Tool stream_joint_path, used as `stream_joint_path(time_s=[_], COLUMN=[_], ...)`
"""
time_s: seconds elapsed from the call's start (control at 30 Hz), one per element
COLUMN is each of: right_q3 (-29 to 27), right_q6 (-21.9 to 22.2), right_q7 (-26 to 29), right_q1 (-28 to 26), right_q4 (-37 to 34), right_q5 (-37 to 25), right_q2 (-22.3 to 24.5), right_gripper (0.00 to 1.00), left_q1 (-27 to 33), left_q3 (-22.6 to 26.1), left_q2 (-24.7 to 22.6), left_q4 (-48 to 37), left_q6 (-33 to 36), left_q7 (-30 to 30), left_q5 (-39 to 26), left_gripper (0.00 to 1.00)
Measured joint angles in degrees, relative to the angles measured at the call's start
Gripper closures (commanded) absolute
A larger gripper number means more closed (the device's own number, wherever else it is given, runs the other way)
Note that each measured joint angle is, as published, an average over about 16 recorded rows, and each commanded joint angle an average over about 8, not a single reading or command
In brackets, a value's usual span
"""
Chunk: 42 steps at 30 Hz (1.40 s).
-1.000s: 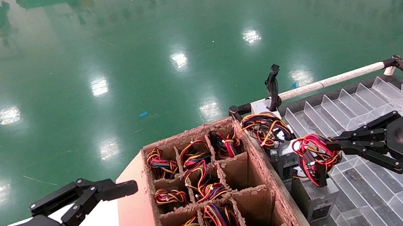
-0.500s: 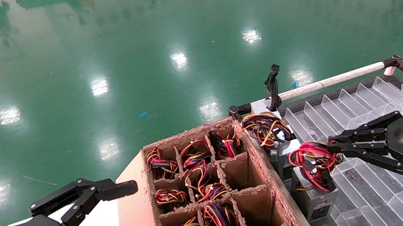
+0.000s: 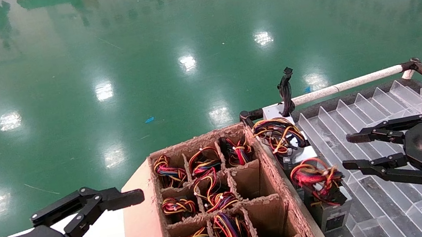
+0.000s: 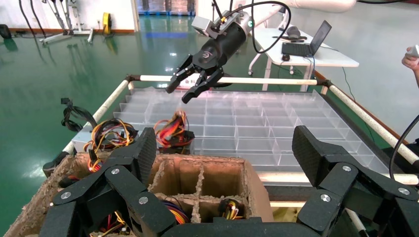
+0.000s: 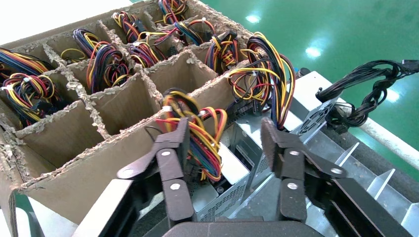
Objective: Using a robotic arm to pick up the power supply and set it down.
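The power supply is a small grey metal box standing between the cardboard box and the clear tray, with a mostly red wire bundle coiled on top. My right gripper hovers just right of the bundle, open, holding nothing. In the right wrist view its fingers stand on either side of the power supply, one finger next to the wires. The left wrist view shows the power supply below that gripper. My left gripper is parked at the lower left, open.
A divided cardboard box holds several coloured wire bundles. A second grey unit with yellow-orange-black wires and a black cable sits behind the power supply. A clear compartment tray fills the right, framed by a white rail.
My right gripper, shut on the red wire bundle a second ago, has opened and let go. The bundle has sunk onto the power supply, which now rests lower and a little leftward.
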State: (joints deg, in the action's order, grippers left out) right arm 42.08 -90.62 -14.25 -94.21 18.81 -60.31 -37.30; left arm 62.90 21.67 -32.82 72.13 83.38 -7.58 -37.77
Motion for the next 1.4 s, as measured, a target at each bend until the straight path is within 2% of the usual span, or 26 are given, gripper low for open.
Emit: stream_joint_path(time_s=[0.3,1.17,1.4], right_q3=[-2.41,-13.78,-15.33], right_q6=[0.45,2.6,2.9], right_q7=[2.29,13.21,14.69], right_q1=[3.01,17.26,19.2], right_q4=[5.04,28.95,32.2], right_q5=[1.65,9.73,10.82], right_q2=[0.22,1.21,1.35], right_gripper=[0.0,0.0,0.0], left_q1=[0.0,0.01,0.01], left_q3=[0.0,0.01,0.01], left_q2=[0.0,0.0,0.0], left_q4=[-0.01,-0.01,-0.01], left_q6=[0.0,0.0,0.0], left_q7=[0.0,0.01,0.01], left_q5=[0.0,0.01,0.01], left_gripper=[0.0,0.0,0.0])
